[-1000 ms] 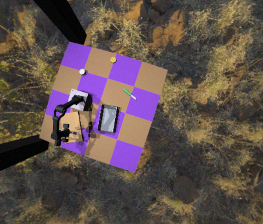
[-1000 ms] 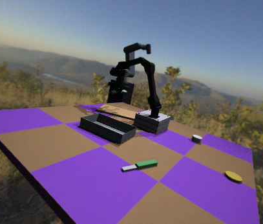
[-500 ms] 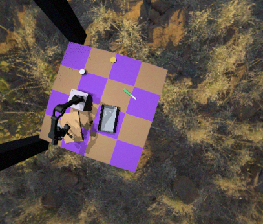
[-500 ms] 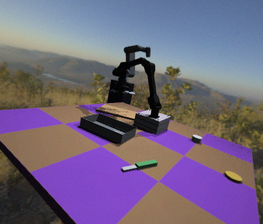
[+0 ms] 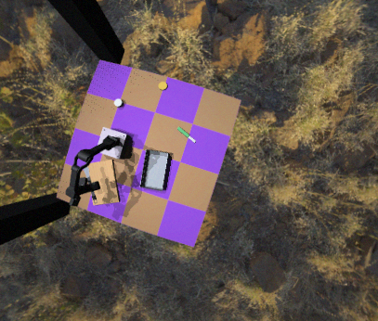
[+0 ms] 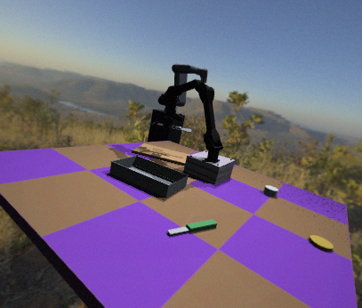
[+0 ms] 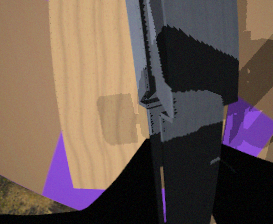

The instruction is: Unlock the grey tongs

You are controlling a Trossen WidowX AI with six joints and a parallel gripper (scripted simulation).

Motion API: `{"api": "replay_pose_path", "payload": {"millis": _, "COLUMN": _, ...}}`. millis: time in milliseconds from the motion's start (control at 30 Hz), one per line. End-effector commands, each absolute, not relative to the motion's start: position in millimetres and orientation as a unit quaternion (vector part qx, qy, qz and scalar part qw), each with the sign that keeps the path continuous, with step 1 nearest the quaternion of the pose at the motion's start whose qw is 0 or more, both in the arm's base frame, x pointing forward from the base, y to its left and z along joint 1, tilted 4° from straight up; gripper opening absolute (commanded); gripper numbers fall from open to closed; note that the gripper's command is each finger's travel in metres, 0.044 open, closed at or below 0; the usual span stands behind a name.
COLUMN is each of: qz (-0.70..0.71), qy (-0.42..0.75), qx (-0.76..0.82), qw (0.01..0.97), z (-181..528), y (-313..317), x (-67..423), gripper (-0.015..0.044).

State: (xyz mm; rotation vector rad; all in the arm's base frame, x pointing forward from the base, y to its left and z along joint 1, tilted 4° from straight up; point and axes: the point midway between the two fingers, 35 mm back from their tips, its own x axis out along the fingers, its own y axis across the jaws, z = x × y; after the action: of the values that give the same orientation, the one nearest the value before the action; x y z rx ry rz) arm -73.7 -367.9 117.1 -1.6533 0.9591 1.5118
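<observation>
My gripper (image 5: 85, 186) (image 6: 172, 127) (image 7: 169, 143) is shut on the grey tongs (image 5: 88, 173) (image 6: 183, 130) (image 7: 193, 10) and holds them in the air over the left edge of the wooden board (image 5: 106, 182) (image 6: 164, 153) (image 7: 94, 76). In the wrist view the two tong arms lie close together with only a thin dark gap between them. The dark roasting tin (image 5: 156, 170) (image 6: 147, 176) stands empty to the right of the board. The arm's base (image 5: 114, 141) (image 6: 209, 166) sits behind the board.
A green and white marker (image 5: 186, 134) (image 6: 193, 227), a small white cylinder (image 5: 118, 102) (image 6: 270, 190) and a yellow disc (image 5: 162, 85) (image 6: 321, 242) lie on the checkered table, away from the board. Black beams (image 5: 91, 28) cross the table's left corners.
</observation>
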Motion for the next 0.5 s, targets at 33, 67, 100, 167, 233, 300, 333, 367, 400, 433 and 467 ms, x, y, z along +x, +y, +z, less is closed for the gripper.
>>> {"api": "replay_pose_path", "payload": {"millis": 33, "qz": 0.557, "qy": 0.404, "qx": -0.616, "qw": 0.382, "z": 118.0, "y": -368.0, "x": -78.8, "gripper": -0.0150}}
{"api": "replay_pose_path", "payload": {"millis": 67, "qz": 0.557, "qy": 0.404, "qx": -0.616, "qw": 0.382, "z": 118.0, "y": -368.0, "x": -78.8, "gripper": -0.0150}}
{"api": "replay_pose_path", "payload": {"millis": 100, "qz": 0.557, "qy": 0.404, "qx": -0.616, "qw": 0.382, "z": 118.0, "y": -368.0, "x": -78.8, "gripper": -0.0150}}
{"api": "replay_pose_path", "payload": {"millis": 167, "qz": 0.557, "qy": 0.404, "qx": -0.616, "qw": 0.382, "z": 118.0, "y": -368.0, "x": -78.8, "gripper": -0.0150}}
{"api": "replay_pose_path", "payload": {"millis": 233, "qz": 0.557, "qy": 0.404, "qx": -0.616, "qw": 0.382, "z": 118.0, "y": -368.0, "x": -78.8, "gripper": -0.0150}}
{"api": "replay_pose_path", "payload": {"millis": 300, "qz": 0.557, "qy": 0.404, "qx": -0.616, "qw": 0.382, "z": 118.0, "y": -368.0, "x": -78.8, "gripper": -0.0150}}
{"api": "replay_pose_path", "payload": {"millis": 333, "qz": 0.557, "qy": 0.404, "qx": -0.616, "qw": 0.382, "z": 118.0, "y": -368.0, "x": -78.8, "gripper": -0.0150}}
{"api": "replay_pose_path", "payload": {"millis": 367, "qz": 0.556, "qy": 0.405, "qx": -0.617, "qw": 0.382, "z": 117.8, "y": -368.3, "x": -78.8, "gripper": -0.0150}}
{"api": "replay_pose_path", "payload": {"millis": 400, "qz": 0.553, "qy": 0.407, "qx": -0.619, "qw": 0.382, "z": 117.4, "y": -368.7, "x": -79.0, "gripper": -0.0150}}
{"api": "replay_pose_path", "payload": {"millis": 433, "qz": 0.548, "qy": 0.410, "qx": -0.621, "qw": 0.381, "z": 116.9, "y": -369.5, "x": -79.3, "gripper": -0.0150}}
{"api": "replay_pose_path", "payload": {"millis": 467, "qz": 0.542, "qy": 0.414, "qx": -0.625, "qw": 0.380, "z": 116.2, "y": -370.4, "x": -79.7, "gripper": -0.0150}}
